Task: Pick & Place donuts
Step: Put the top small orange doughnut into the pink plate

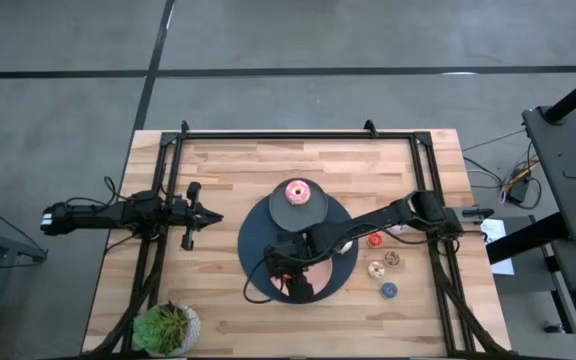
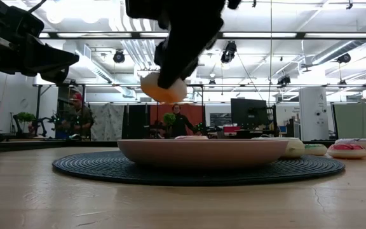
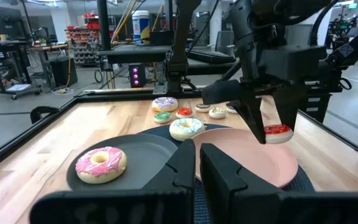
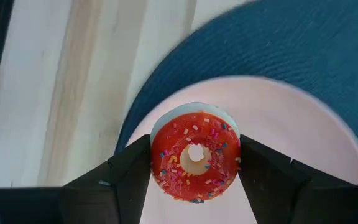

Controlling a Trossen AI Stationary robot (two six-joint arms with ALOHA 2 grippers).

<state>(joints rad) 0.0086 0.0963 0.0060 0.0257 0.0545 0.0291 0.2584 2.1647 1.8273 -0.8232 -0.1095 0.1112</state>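
Note:
My right gripper (image 4: 196,163) is shut on a red-frosted sprinkled donut (image 4: 195,155) and hovers above the pink plate (image 4: 303,124), which lies on a dark round mat (image 1: 258,238). In the low view the donut (image 2: 164,90) hangs clear over the plate (image 2: 202,151). A pink-frosted donut (image 1: 298,192) rests flat on the grey plate (image 3: 148,149). White (image 3: 186,127), lilac (image 3: 165,104), green (image 3: 162,116) and other small donuts lie on the table and mat edge. My left gripper (image 1: 204,215) waits, shut, near the table's left side. My right gripper pinches the red donut across its width, one finger (image 4: 129,171) on each outer side of the ring (image 4: 160,158). The fingers come from above, pointing down. The donut is lifted clear of the pink plate, frosted face toward the wrist camera, roughly level.
Small donuts lie on the right part of the table: red (image 1: 375,240), brown (image 1: 392,258), tan (image 1: 375,270), blue (image 1: 389,290). A potted plant (image 1: 168,326) stands at the near left corner. A black frame (image 1: 298,133) runs along the table's far edge and sides.

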